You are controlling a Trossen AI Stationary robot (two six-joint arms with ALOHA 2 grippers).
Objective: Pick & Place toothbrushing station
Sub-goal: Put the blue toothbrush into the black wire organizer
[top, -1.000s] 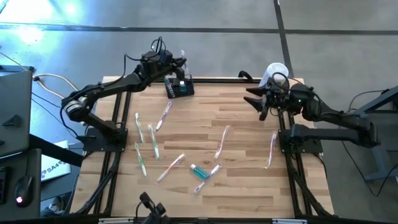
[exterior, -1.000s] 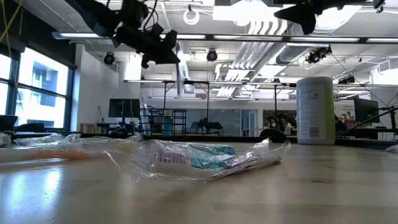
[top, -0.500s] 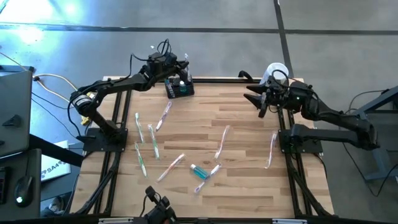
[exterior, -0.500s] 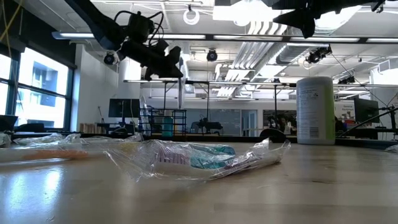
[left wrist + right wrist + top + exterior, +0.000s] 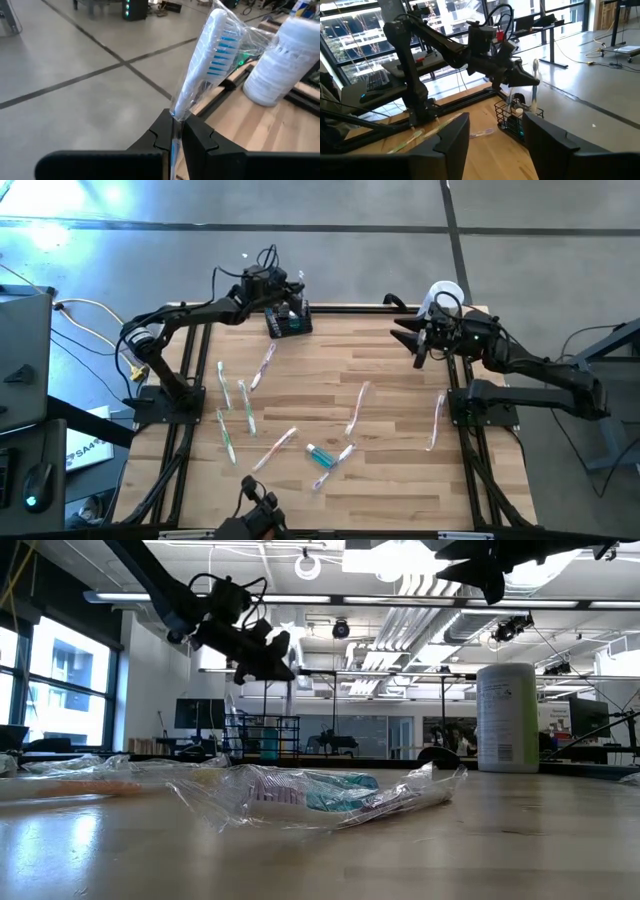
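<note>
The toothbrushing station, a small black wire rack, stands at the table's far edge, left of the middle. Just above it hangs my left gripper, shut on a white toothbrush with blue bristles in a clear wrapper. In the right wrist view the brush stands upright over the rack. My right gripper hangs open and empty near the far right, above the table. My left gripper pinches the wrapped toothbrush by its handle, below the head, between its two fingers. The fingers come in about level from the table's left and lie across the brush. The brush stands upright, head up, lifted above the rack.
Several wrapped toothbrushes lie loose on the wooden table, among them one at the left, one in the middle and one at the right. A tall white cylindrical container stands at the far right corner.
My left gripper has sunk with the toothbrush toward the rack. The brush stays upright in the hold.
</note>
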